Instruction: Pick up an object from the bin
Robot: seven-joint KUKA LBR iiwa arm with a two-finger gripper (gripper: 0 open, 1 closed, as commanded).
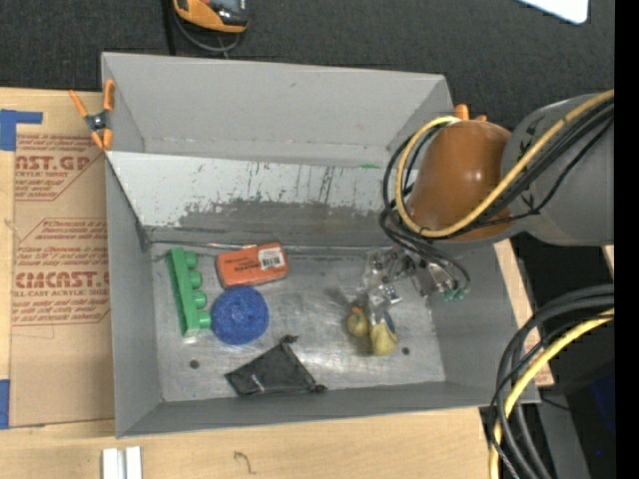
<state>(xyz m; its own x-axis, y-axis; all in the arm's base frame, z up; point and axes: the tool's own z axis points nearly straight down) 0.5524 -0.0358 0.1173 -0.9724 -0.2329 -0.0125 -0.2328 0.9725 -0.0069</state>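
Note:
My gripper (380, 302) reaches down into the right half of the bin, its metal fingers pointing at the floor. Just under and in front of its tips lies a small yellowish lumpy thing (371, 333), touching or nearly touching the fingers. Whether that thing sits between the fingers is hidden by the gripper's own metal parts.
On the left of the bin lie a green block with studs (186, 292), an orange eraser-like block with a label (252, 263), a blue round scrubby disc (240, 315) and a black folded piece (272, 372) near the front wall. The arm's orange cover and cables hang over the right rim.

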